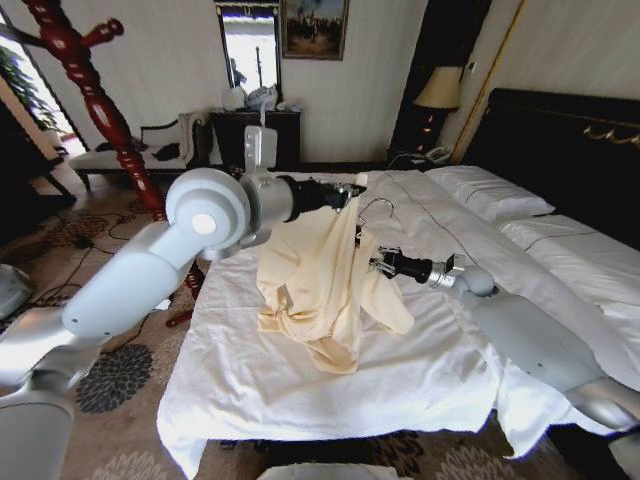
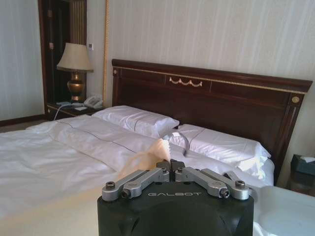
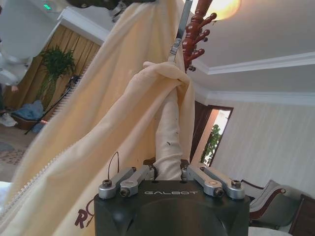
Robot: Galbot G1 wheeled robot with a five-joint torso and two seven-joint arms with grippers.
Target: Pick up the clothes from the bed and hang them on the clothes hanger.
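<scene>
- Head view: my left arm reaches across the bed (image 1: 300, 390), its left pincer (image 1: 340, 197) clamped on the top of the clothes (image 1: 320, 280), which hang up off the duvet with their hem pooled on it.
- My right arm stretches in low from the right, its right pincer (image 1: 378, 263) closed on a fold.
- Right wrist view: the cloth bunches between my fingers (image 3: 140, 173), with the clothes hanger (image 3: 196, 29) beyond.
- Left wrist view: the headboard (image 2: 221, 98) and the pillows (image 2: 138, 120).

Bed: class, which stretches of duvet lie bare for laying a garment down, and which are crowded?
Bare: the bed near its foot edge and beside the pillows. Crowded: mid-bed, where the clothes hang between the left gripper and right gripper.
</scene>
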